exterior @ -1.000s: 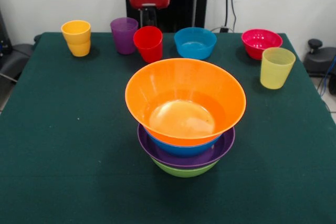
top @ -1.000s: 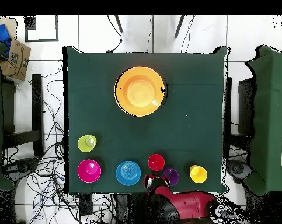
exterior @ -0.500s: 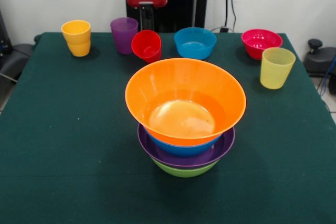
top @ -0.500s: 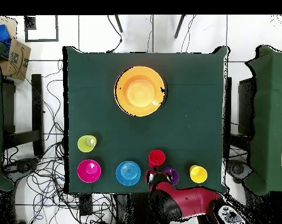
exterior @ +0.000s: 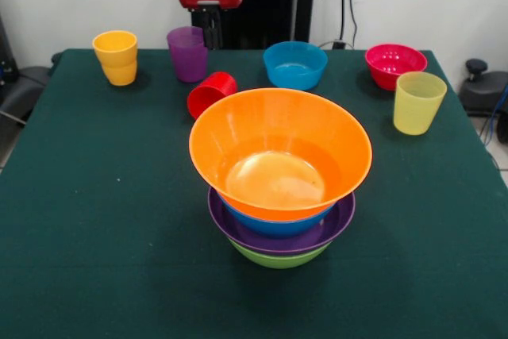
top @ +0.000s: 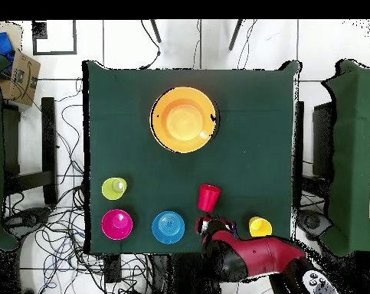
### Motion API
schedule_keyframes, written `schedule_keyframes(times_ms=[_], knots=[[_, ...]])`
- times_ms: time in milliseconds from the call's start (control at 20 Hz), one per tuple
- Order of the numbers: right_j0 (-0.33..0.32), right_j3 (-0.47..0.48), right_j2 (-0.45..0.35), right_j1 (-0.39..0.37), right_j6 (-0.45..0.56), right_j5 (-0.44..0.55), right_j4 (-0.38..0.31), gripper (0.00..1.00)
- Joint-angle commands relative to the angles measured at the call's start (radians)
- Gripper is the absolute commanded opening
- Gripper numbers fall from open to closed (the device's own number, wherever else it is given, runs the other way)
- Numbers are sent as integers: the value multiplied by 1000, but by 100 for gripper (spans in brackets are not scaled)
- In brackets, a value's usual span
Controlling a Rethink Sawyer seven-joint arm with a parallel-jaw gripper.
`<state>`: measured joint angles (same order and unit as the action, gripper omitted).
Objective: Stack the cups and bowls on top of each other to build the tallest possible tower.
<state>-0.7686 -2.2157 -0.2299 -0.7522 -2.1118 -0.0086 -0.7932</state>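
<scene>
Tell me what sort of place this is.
Probably a robotics lab: a green-covered table set with plastic cups and bowls, a red and black robot arm at its edge, and loose cables across the tiled floor.

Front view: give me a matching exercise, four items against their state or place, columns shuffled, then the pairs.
Items:
1. red cup
2. orange bowl
3. pale yellow cup
4. green bowl

States:
A. bottom of the tower
B. lying on its side on the table
C. upright beside the red-pink bowl
D. top of the tower

Pairs: 1-B, 2-D, 3-C, 4-A
</scene>
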Motion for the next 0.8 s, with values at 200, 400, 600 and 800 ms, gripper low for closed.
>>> schedule_keyframes(times_ms=[200,400,600,800], knots=[[-8,15,-174,-36,35,150,31,0],[-26,11,-196,-42,41,166,31,0],[-25,17,-196,-40,32,164,19,0],[-42,48,-184,3,49,167,-17,0]])
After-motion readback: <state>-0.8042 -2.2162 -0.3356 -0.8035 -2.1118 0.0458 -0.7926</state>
